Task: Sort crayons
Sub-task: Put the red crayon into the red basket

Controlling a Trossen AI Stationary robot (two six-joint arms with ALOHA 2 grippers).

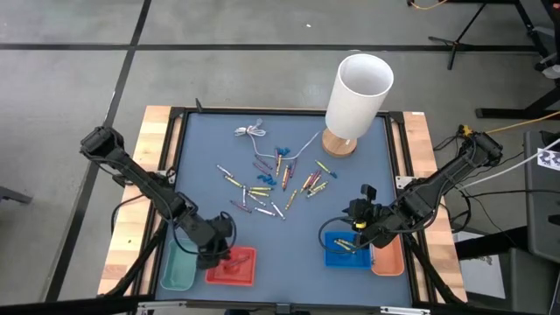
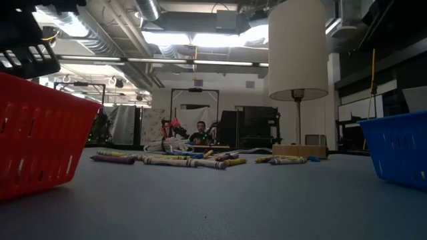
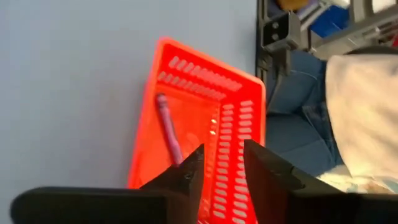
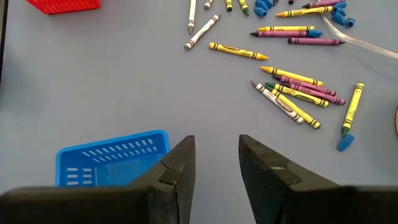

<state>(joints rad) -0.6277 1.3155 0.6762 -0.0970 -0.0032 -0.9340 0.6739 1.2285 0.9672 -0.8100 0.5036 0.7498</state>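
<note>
Left gripper [image 3: 221, 177]: yours hangs over the red basket [image 3: 239, 124], fingers apart, a purple crayon [image 3: 168, 127] lying just below.
Right gripper [image 4: 214, 163]: fingers apart, empty, beside the blue basket [image 4: 112, 155].
Crayons [image 4: 292, 87]: scattered on the worktop [image 4: 93, 87] ahead of it.

A blue-grey table [image 1: 210, 197] carries crayons [image 1: 262, 188] scattered across its middle, with small blue bits [image 1: 282, 171] among them and a thin white cable [image 1: 252, 132] just beyond. A white-shaded lamp [image 1: 354, 101] stands at the far right. Along the near edge sit a green basket [image 1: 178, 269] and red basket [image 1: 233, 267] on the left, a blue basket [image 1: 343, 249] and orange basket [image 1: 388, 258] on the right.
</note>
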